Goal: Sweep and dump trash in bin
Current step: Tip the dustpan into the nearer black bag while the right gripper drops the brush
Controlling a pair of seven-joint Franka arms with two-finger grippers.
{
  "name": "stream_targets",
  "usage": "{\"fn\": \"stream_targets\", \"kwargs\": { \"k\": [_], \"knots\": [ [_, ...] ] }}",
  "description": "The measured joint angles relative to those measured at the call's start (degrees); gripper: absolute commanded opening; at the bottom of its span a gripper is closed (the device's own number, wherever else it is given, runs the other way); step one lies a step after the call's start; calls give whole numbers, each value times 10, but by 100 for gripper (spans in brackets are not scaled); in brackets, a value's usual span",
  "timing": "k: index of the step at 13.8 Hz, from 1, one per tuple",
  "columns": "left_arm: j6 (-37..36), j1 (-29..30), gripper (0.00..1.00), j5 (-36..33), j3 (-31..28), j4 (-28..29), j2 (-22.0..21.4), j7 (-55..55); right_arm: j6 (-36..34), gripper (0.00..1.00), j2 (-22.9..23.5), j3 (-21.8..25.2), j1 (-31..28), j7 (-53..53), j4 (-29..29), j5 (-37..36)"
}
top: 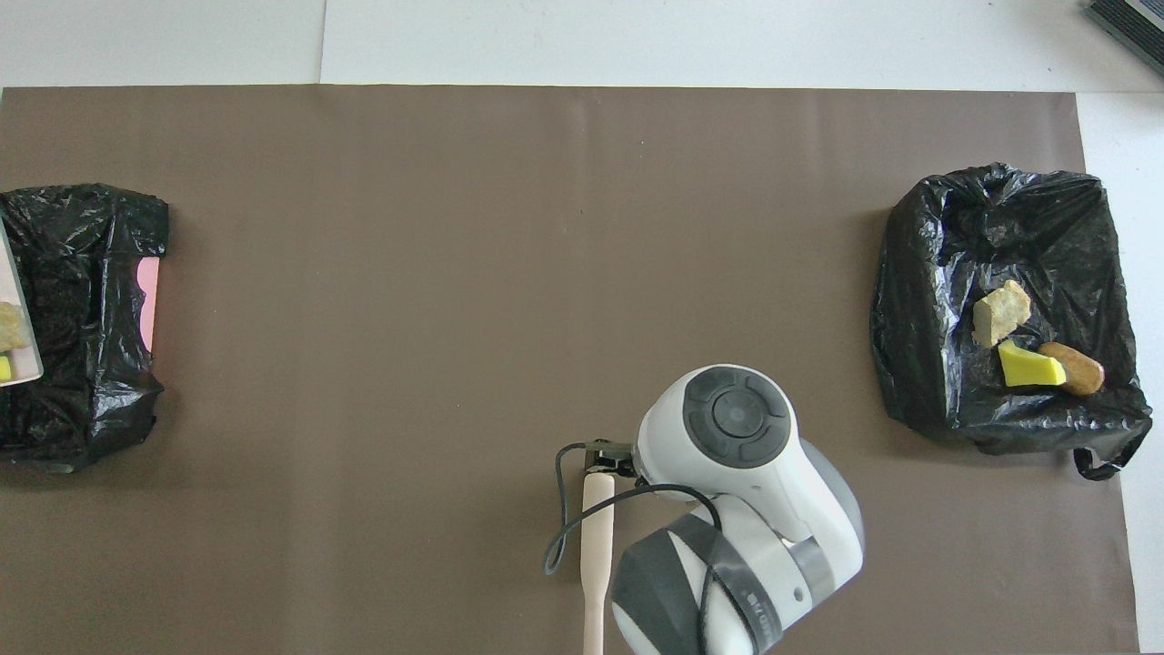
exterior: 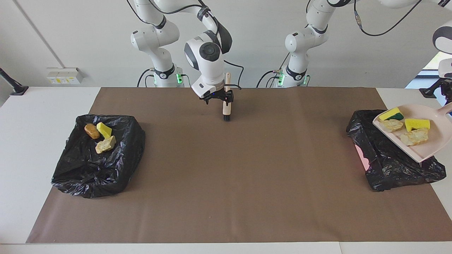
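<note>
Looks like the dumping step, with four scraps of trash (exterior: 411, 128) (yellow sponge, tan foam) on the dustpan (exterior: 429, 146) over the bin (exterior: 395, 169) at the left arm's end, left gripper (exterior: 445, 92) grip untellable, right gripper (exterior: 219, 98) open by the brush (exterior: 226, 106), and probably calls for a steeper tip.
</note>
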State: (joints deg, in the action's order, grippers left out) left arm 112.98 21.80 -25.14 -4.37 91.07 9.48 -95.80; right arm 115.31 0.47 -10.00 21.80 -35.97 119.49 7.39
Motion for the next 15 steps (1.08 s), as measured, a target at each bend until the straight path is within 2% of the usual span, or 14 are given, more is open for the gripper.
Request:
{"fn": "stream_targets", "kwargs": {
  "k": [5, 11, 13, 15],
  "knots": [
    [21, 3, 0, -118, 3, 3, 8, -1, -6, 100, 1, 1, -98, 89, -72, -101],
    [58, -1, 0, -245, 7, 8, 11, 1, -130, 100, -14, 2, -180, 191, -200, -107],
    [70, -12, 0, -287, 9, 7, 11, 1, -145, 100, -28, 2, -198, 200, -213, -107],
    [73, -31, 0, -298, 12, 5, 6, 4, -149, 100, -39, 3, -217, 201, -214, -107]
  ]
}}
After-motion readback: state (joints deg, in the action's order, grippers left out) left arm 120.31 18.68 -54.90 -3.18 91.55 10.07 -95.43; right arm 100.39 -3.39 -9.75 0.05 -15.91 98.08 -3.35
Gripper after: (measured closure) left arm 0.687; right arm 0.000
